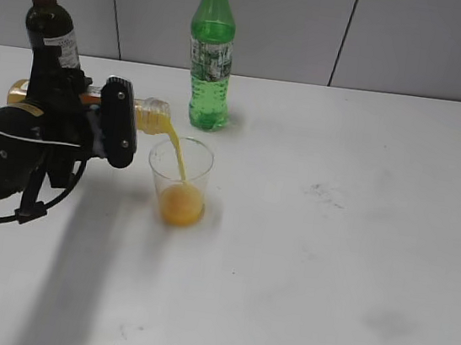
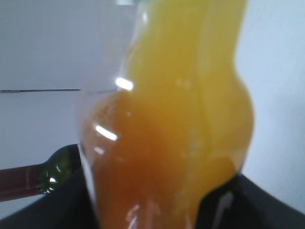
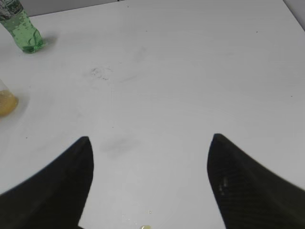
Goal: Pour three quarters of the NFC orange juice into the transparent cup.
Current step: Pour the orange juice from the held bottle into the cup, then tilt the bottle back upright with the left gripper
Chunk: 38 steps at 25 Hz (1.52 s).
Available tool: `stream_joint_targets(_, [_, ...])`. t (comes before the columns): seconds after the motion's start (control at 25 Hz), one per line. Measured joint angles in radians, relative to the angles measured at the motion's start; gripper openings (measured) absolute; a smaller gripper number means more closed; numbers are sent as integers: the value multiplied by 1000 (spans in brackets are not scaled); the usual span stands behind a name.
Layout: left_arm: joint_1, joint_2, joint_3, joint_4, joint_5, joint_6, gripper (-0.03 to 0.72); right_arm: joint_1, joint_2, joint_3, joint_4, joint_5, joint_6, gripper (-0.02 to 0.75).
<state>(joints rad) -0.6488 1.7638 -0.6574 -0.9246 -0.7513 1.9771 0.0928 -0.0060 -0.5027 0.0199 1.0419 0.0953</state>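
My left gripper point(image 1: 118, 122) is shut on the NFC orange juice bottle point(image 1: 149, 116) and holds it on its side, neck pointing right over the transparent cup point(image 1: 179, 180). A stream of juice runs from the neck into the cup, which holds a little orange juice at the bottom. In the left wrist view the bottle point(image 2: 176, 119) fills the frame, full of orange liquid between the black jaws. My right gripper point(image 3: 150, 143) is open and empty over bare table; it is out of the exterior view. The cup's edge shows at the far left of the right wrist view point(image 3: 5, 101).
A tall green bottle with a yellow cap point(image 1: 210, 51) stands behind the cup, also seen in the right wrist view point(image 3: 23, 29). A dark wine bottle point(image 1: 50, 25) stands at the back left behind my left arm. Small juice drops point(image 3: 145, 227) lie under the right gripper.
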Motion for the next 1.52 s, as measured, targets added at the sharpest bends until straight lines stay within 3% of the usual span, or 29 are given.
stream_joint_targets(1.52, [0, 0, 0, 12, -21, 0, 479, 0, 0, 0, 0, 0, 0, 571])
